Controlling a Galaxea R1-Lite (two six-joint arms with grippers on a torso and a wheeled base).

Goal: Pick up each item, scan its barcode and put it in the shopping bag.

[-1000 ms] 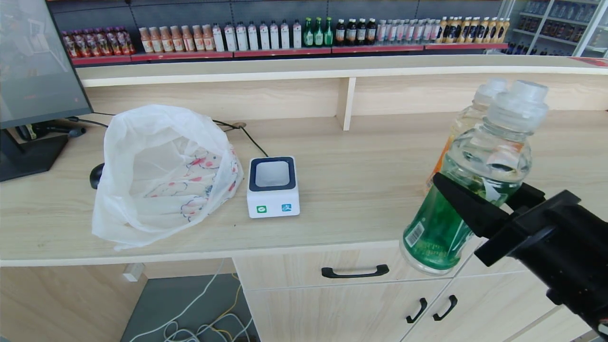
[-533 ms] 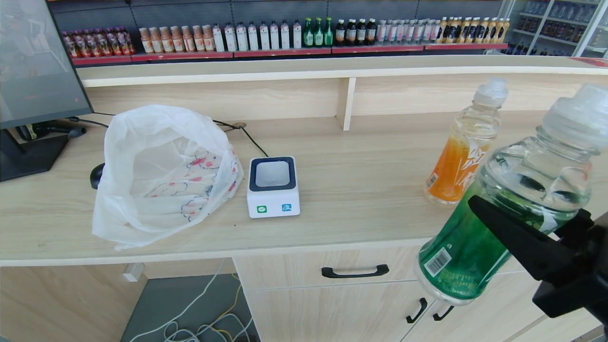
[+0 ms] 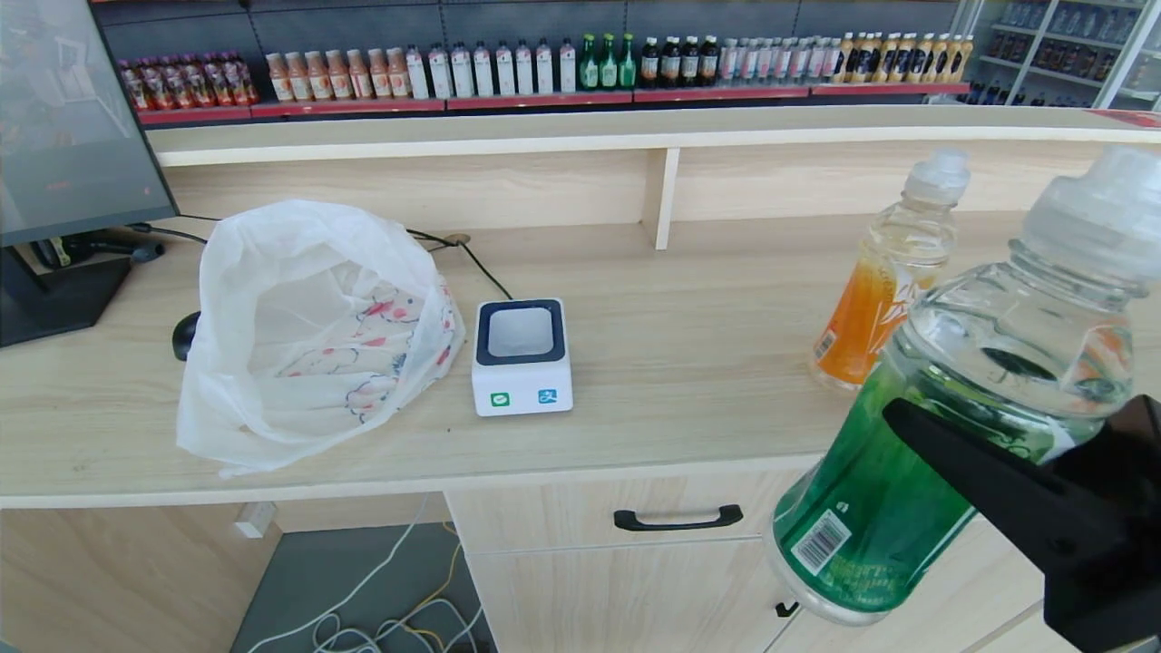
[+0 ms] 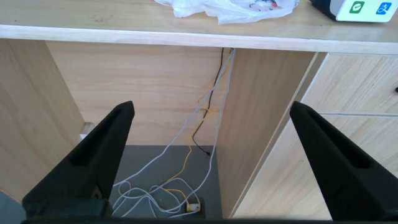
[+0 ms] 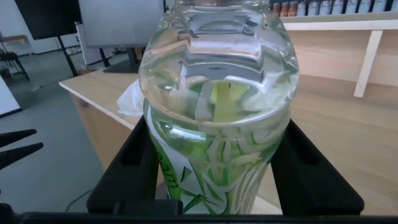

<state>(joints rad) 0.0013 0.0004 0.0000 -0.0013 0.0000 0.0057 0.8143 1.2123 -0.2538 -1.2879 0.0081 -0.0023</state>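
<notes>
White plastic shopping bag sits open on left part of the wooden bench, mouth facing the camera, flower print on its inner side. Dark monitor stands at the far left, with a black mouse partly hidden behind the bag's left edge.

Left hand hangs in front of the bench, above its front edge, fingers spread wide with nothing between them. It faces the open bay with loose cables on the floor.

White barcode scanner sits just beside the bag on its right, window up, cord running to the back.

Orange bottle stands upright on the right part of the bench, white cap on.

Green bottle is off the bench, raised in front of its front edge on the far right. It is tilted, cap up and to the right, barcode near its base turned toward the head camera. Right hand is clamped on the green bottle, black fingers on both sides of its body.

Back shelf holds a row of drinks.
</notes>
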